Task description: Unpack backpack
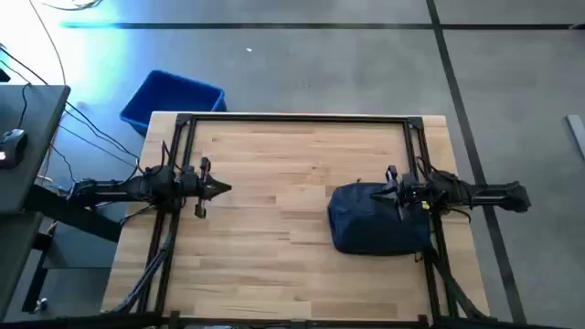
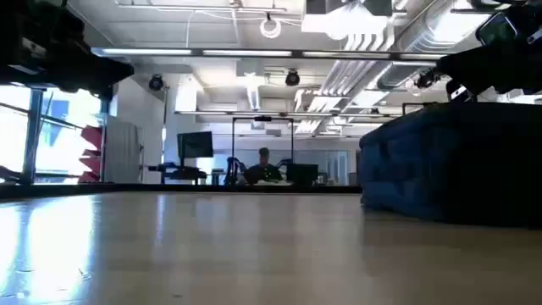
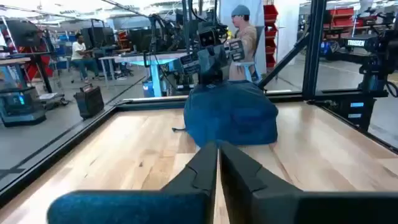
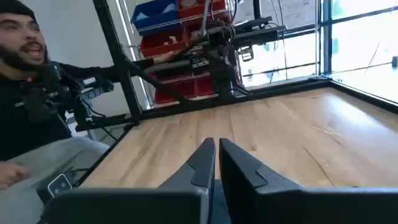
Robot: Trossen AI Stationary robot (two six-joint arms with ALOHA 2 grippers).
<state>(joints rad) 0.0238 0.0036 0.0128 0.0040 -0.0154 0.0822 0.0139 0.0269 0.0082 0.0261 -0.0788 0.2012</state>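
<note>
While both arms reach inward from opposite edges of the tabletop (image 1: 274, 174), I see the backpack (image 1: 377, 217) lying on the right half of the wood, a dark navy rounded mass close to the right-hand frame rail. My right hand (image 1: 391, 188) sits at the backpack's upper right edge, over the fabric; in the right wrist view its two dark fingers (image 4: 202, 163) stand pressed together, tip against tip, with nothing visible between them. My left hand (image 1: 222, 189) waits over the left half of the tabletop, well apart from the backpack, its fingers (image 3: 205, 165) likewise closed together and pointing toward the bag across bare wood. From table height the backpack (image 2: 453, 165) fills the right side, resting flat on the surface, with the right arm dark above it. Off the far left corner of the tabletop a blue bin (image 1: 172, 98) stands on the floor. A person (image 4: 28, 93) in dark clothing sits beside the table.
</note>
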